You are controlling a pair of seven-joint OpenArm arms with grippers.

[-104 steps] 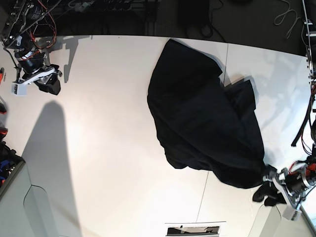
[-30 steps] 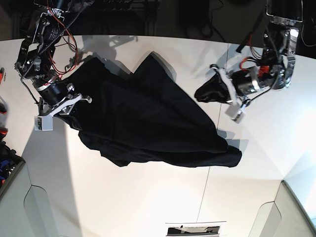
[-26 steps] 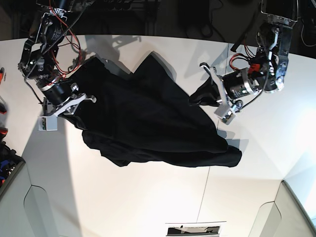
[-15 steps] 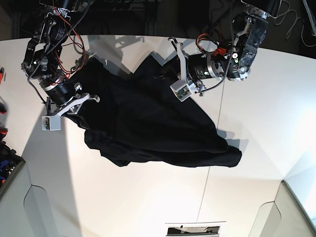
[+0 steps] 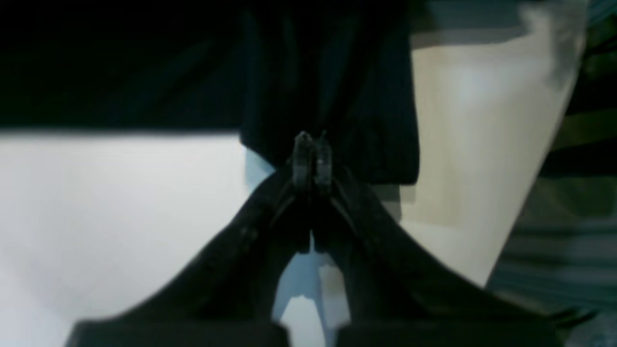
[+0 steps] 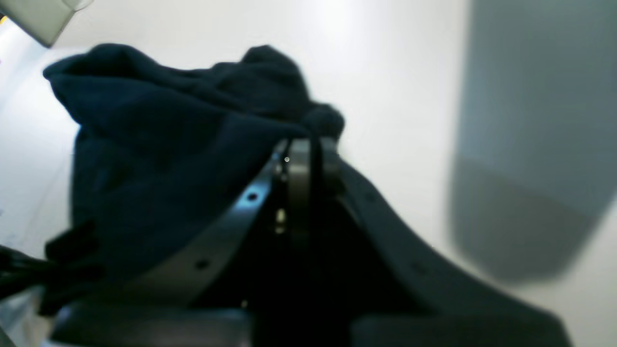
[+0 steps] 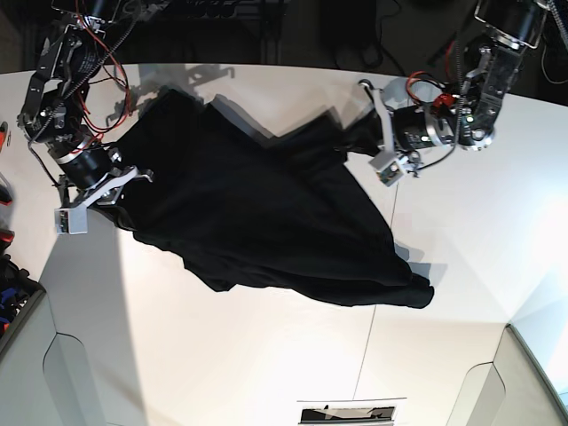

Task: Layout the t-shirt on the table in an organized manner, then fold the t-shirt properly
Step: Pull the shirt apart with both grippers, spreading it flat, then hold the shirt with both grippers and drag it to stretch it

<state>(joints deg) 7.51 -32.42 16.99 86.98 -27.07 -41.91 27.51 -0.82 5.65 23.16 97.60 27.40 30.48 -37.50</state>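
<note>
The black t-shirt [image 7: 257,217] sprawls rumpled across the middle of the white tabletop [image 7: 222,355]. At frame left the right pincer [image 7: 114,182] clenches its edge; upper right, the left pincer [image 7: 371,133] pinches another edge.

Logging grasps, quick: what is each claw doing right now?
Left claw: closed, pinching an edge of the t-shirt.
Right claw: closed, gripping bunched t-shirt cloth.
</note>
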